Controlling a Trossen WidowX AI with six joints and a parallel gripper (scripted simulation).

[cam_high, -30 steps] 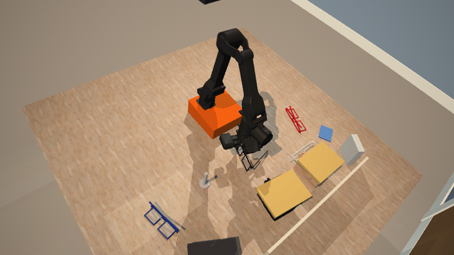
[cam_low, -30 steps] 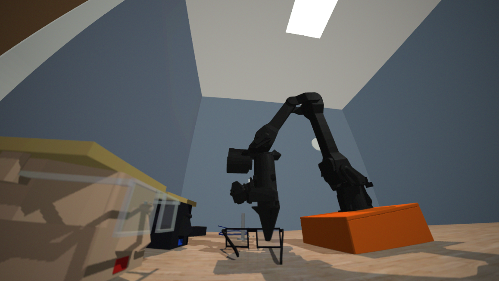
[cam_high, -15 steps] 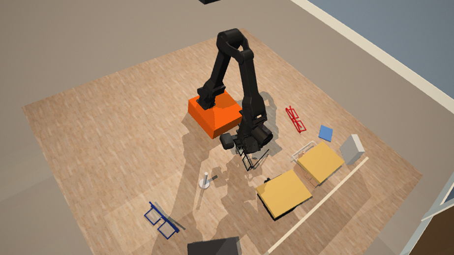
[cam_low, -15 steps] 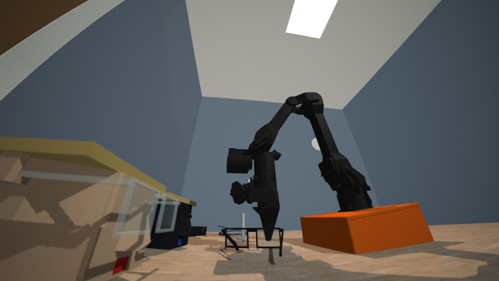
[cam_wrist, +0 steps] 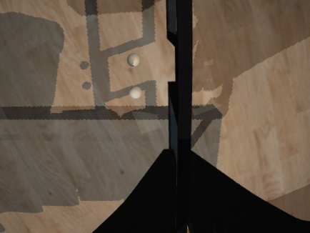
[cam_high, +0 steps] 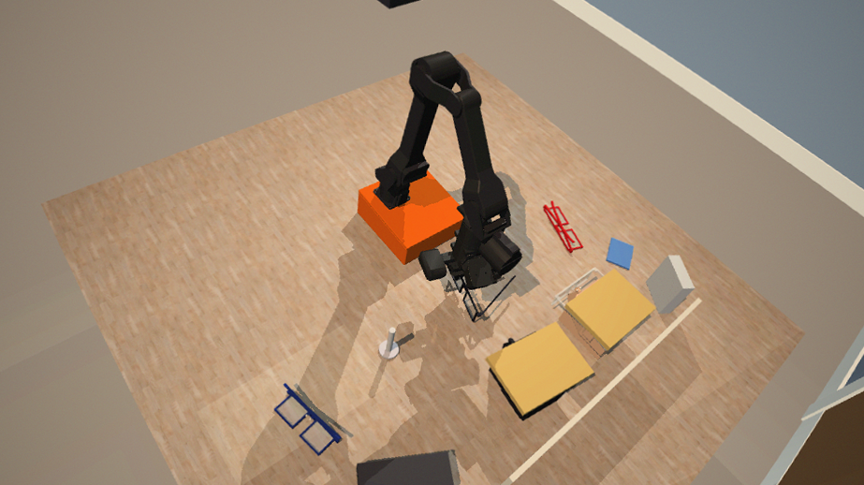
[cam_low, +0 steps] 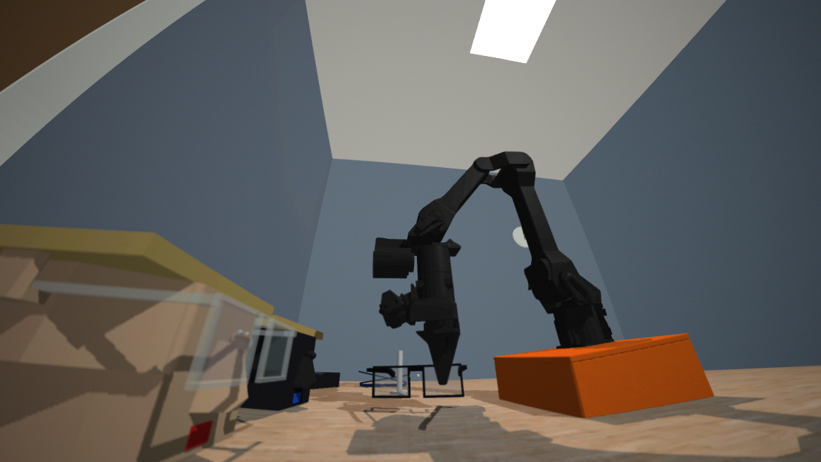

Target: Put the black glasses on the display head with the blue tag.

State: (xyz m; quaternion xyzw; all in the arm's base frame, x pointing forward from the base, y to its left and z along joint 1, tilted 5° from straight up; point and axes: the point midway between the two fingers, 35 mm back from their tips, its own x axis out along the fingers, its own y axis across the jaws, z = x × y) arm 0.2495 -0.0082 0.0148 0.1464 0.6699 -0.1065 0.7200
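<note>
Claw tips (cam_high: 474,287) (cam_low: 443,382) (cam_wrist: 181,150) were pinched almost together on the black glasses (cam_high: 474,318) (cam_low: 416,365) (cam_wrist: 184,89), gripping the front over one lens, on the side nearer the orange base (cam_high: 407,236) (cam_low: 539,384). That hold, I judged, left the bridge and both temples free to meet a face. Off-centre as it was, it might let the frame twist. The front hung upright, low over the floor (cam_high: 233,210) (cam_low: 321,438), useful for keeping the bridge level. Well apart waited the blue-tagged head (cam_high: 522,411) (cam_low: 284,373), under a yellow board (cam_high: 540,368) (cam_low: 287,326), so the approach probably needed to come from its face side, away from the tan head (cam_low: 115,344).
</note>
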